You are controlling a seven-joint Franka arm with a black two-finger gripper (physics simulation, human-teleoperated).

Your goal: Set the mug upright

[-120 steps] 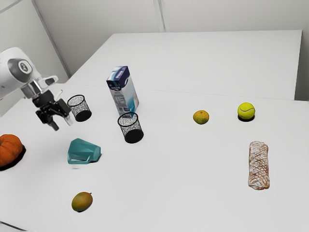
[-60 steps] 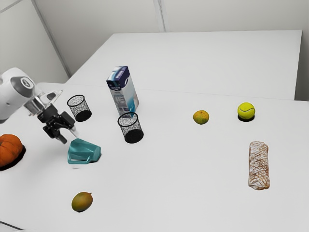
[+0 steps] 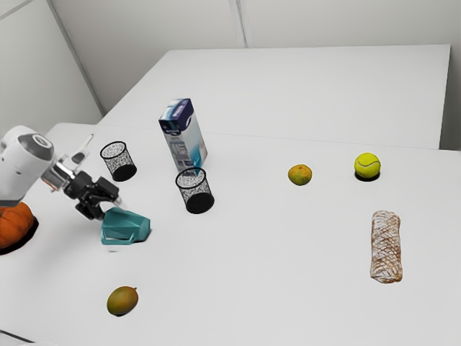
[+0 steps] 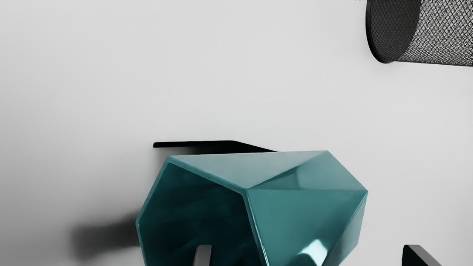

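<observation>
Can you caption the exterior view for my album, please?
A black two-finger gripper reaches toward a teal faceted mug lying sideways on a white table.

On my flat white table [image 3: 274, 252], a faceted teal mug [image 3: 137, 223] lies sideways between a round orange pumpkin [image 3: 13, 226], toward the exterior view's left, and a black cylindrical mesh cup [image 3: 193, 189], toward its right.

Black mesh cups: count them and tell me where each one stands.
2. One mesh cup stands apart from the carton, toward the exterior view's left; the other mesh cup stands just in front of the carton.
</observation>
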